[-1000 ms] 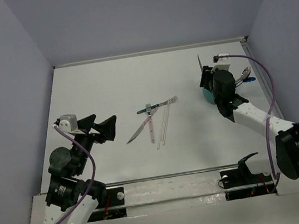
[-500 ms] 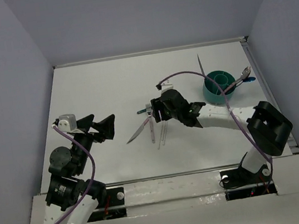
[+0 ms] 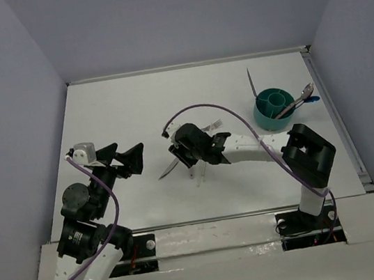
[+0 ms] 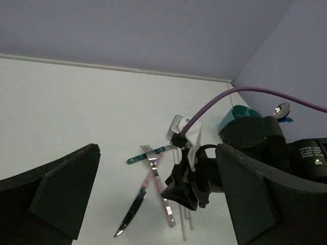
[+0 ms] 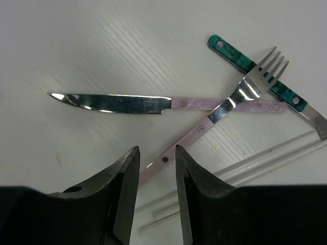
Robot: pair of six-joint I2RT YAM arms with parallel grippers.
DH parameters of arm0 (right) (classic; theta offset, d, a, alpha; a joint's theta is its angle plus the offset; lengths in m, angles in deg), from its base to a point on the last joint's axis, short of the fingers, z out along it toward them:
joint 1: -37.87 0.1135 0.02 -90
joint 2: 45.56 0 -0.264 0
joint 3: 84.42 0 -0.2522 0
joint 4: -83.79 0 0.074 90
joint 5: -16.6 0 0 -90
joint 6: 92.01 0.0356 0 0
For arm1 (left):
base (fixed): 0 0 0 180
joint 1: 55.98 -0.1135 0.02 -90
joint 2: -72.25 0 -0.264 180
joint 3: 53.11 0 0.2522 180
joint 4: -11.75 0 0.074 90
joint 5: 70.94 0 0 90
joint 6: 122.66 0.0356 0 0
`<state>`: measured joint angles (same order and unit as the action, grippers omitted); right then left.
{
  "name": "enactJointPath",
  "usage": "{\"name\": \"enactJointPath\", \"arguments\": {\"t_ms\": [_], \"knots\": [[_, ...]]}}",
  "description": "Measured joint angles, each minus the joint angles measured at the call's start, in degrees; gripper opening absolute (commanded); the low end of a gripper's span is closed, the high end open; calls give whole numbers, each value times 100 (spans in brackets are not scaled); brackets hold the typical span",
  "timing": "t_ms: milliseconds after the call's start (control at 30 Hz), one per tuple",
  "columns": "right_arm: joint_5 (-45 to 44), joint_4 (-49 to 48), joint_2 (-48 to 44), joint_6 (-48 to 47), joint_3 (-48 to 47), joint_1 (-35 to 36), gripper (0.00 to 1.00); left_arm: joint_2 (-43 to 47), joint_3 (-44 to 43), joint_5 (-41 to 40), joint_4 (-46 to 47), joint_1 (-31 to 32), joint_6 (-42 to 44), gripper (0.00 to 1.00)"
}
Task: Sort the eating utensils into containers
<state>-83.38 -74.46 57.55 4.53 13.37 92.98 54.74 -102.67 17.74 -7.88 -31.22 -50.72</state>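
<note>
Several eating utensils lie crossed at the table's middle: a pink-handled fork (image 5: 225,109), a pink-handled knife (image 5: 115,103), a teal-handled piece (image 5: 240,58) and white chopsticks (image 5: 255,157). My right gripper (image 5: 156,153) hangs low over them, open, its fingertips straddling the fork's pink handle without pinching it. In the top view this gripper (image 3: 188,157) covers most of the pile; the knife (image 3: 167,170) pokes out on its left. The teal container (image 3: 273,111) stands at the back right with a silver spoon (image 3: 304,92) and other pieces in it. My left gripper (image 3: 130,158) is open and empty, left of the pile.
A grey stick (image 3: 252,82) leans out of the cup's far side, and a blue piece (image 3: 313,99) juts out on its right. The right arm's purple cable (image 3: 190,111) arches over the pile. Walls close the table at the back and both sides.
My right arm swung from the teal cup across to the pile at the middle and came down over the fork's handle. Its jaws have narrowed. The left arm has not moved.
</note>
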Motion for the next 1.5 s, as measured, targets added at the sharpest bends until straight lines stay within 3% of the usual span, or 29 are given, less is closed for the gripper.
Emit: {"name": "enactJointPath", "arguments": {"t_ms": [200,467,1000,1500], "knots": [[734,704,289,-1663,-634,-140,54,2,0,-2,-2,0,0,99],[1471,1532,1178,-2592,-1982,-579,58,2,0,-26,-7,0,2,99],[1899,2210,1982,-3215,-2527,-553,59,2,0,-70,-15,0,4,99],[1755,2376,2035,-3462,-2671,-555,53,2,0,-68,-15,0,4,99]]}}
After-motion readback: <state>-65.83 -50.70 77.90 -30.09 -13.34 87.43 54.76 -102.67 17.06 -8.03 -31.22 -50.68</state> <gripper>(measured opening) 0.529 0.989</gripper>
